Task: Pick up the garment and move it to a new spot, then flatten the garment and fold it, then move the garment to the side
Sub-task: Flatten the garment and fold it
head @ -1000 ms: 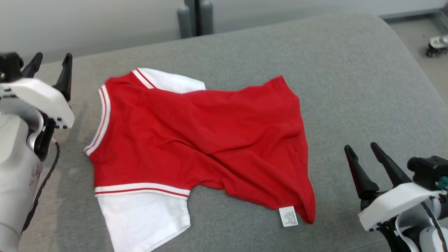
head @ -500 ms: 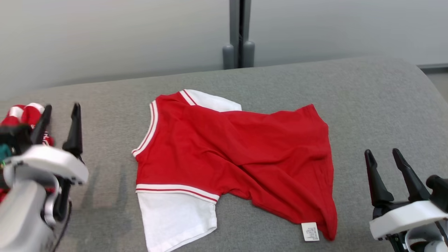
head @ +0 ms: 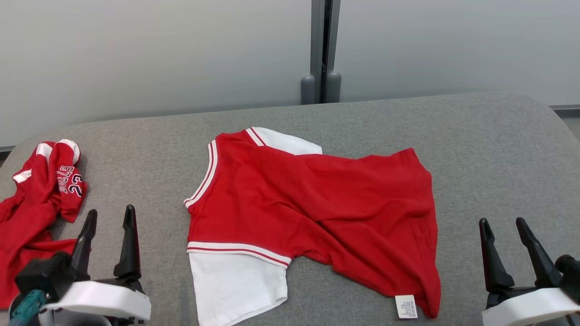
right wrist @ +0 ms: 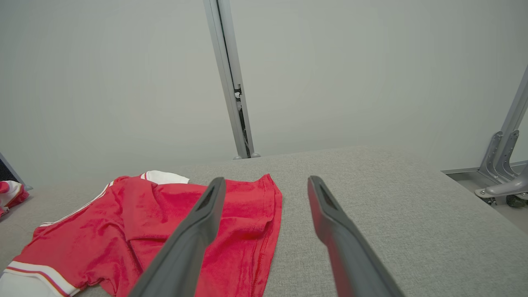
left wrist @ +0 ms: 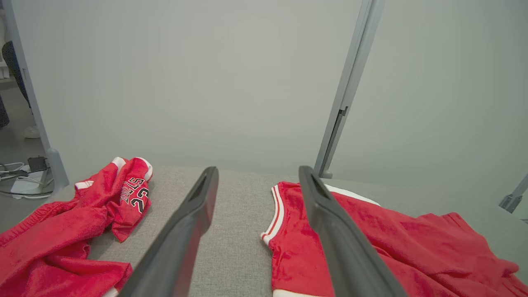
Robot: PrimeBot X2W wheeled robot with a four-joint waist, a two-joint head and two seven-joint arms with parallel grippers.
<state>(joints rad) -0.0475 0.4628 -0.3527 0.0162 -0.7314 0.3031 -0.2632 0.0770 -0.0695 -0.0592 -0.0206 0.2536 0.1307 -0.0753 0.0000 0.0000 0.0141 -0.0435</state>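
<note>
The garment (head: 312, 213) — a red shirt with white sleeves and red-and-white striped trim — lay spread but rumpled at the middle of the grey fabric-covered tabletop (head: 489, 149). Its shoulder end pointed toward the left edge and its hem toward the right. One white sleeve (head: 235, 285) reached toward the near edge; the other peeped out on the far side. A small white label (head: 406, 307) showed at the hem's near corner.

The left hand (head: 111, 211) stood over the near-left part of the tabletop, its fingers wide apart and holding nothing, beside the garment but clear of it. The right hand (head: 502, 221) stood near the near-right corner — likewise wide and empty, apart from the hem.

A second red garment (head: 36, 203) with dark numerals lay crumpled at the left edge, well apart from the first. Behind the far edge a grey post (head: 321, 50) rose against a pale wall.
</note>
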